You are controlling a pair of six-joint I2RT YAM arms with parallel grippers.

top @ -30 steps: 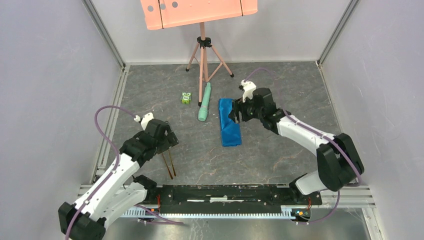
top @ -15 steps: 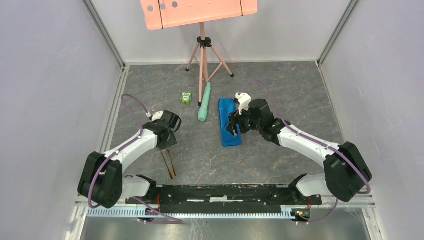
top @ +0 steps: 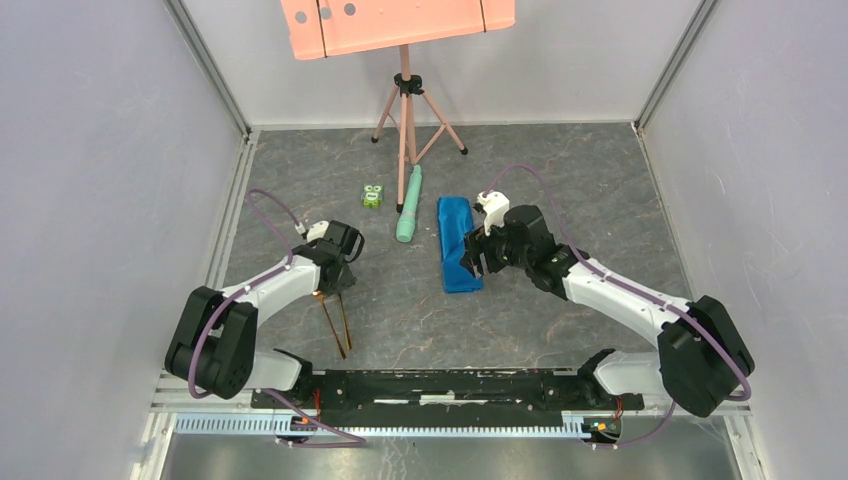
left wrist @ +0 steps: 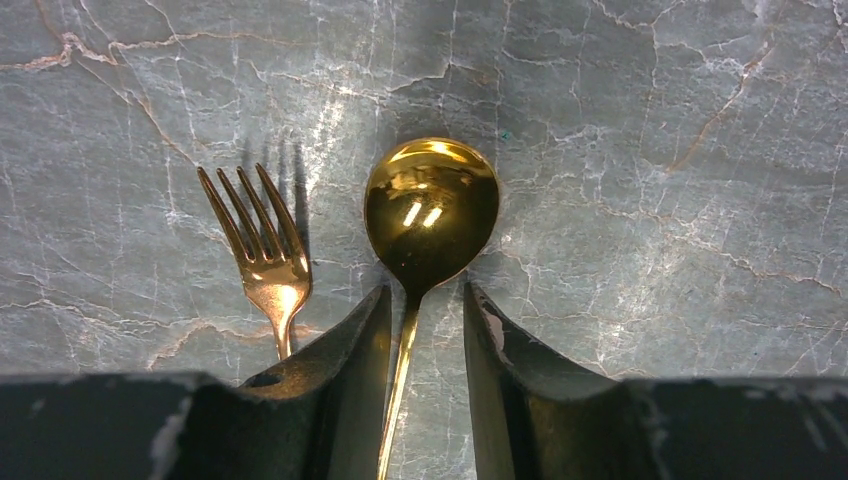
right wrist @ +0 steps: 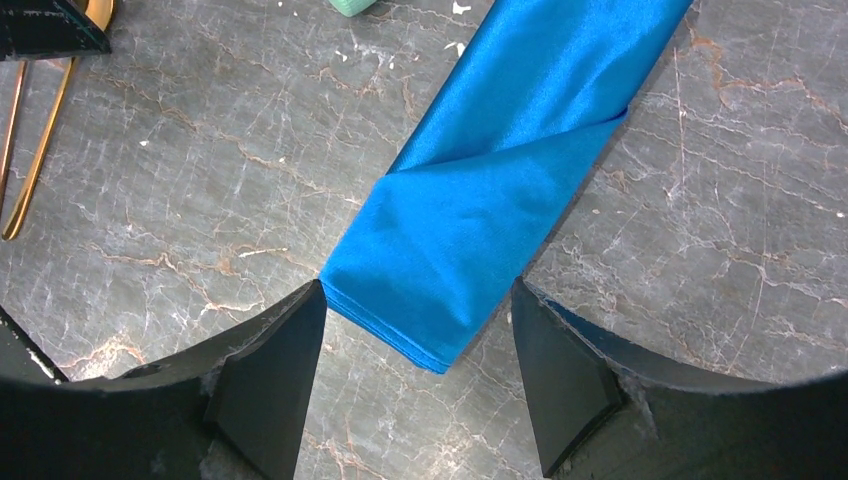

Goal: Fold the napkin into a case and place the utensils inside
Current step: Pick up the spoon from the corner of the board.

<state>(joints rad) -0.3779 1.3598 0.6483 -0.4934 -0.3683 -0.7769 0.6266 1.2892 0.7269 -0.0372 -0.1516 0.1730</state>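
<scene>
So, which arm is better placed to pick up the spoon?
Left: the left end effector, closing, straddles the handle of the spoon. The right end effector is over the folded blue napkin.

White-and-black arms; purple cables

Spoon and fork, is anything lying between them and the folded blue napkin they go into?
Nothing visible. Bare table separates the spoon and fork from the napkin; the green tube lies farther back, off that path.
</scene>
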